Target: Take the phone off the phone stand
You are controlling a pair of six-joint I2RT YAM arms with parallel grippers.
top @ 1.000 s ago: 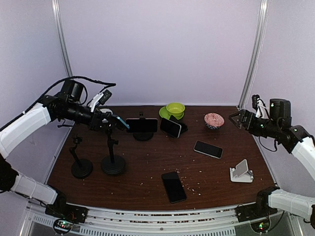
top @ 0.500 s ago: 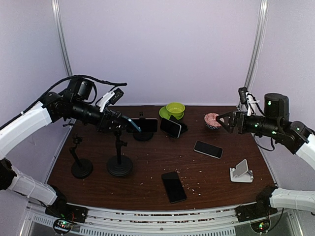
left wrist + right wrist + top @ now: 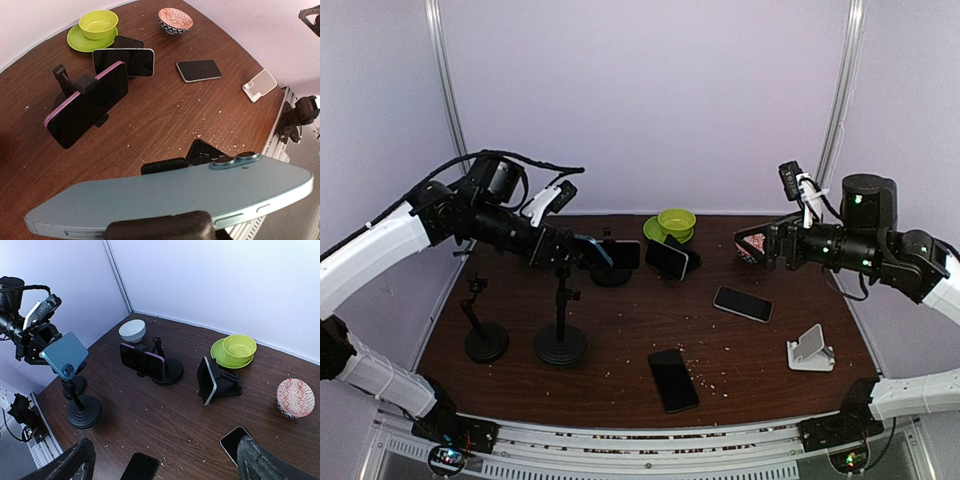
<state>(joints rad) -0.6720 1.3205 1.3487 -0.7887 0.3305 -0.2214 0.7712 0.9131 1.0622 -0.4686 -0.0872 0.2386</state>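
Slim light-blue phone (image 3: 200, 190) pinched by left tool (image 3: 575, 250); slip risked, black round-based stand (image 3: 560, 340) below could be struck. Right tool (image 3: 757, 247) spread wide, empty.

The table (image 3: 165, 115) is dark wood grain with a low sheen, gritty with pale crumbs (image 3: 206, 118). The teal phone (image 3: 175, 192) has a smooth matt back and a shinier rim. At the table's twelve o'clock the green bowl (image 3: 676, 219) looks glossy; the stand (image 3: 560, 343) is matt black.

The left arm (image 3: 375, 250) has white covers and black joints. A black cable (image 3: 510, 157) loops over it. The right arm (image 3: 895, 255) is black with small green lights (image 3: 857, 199).
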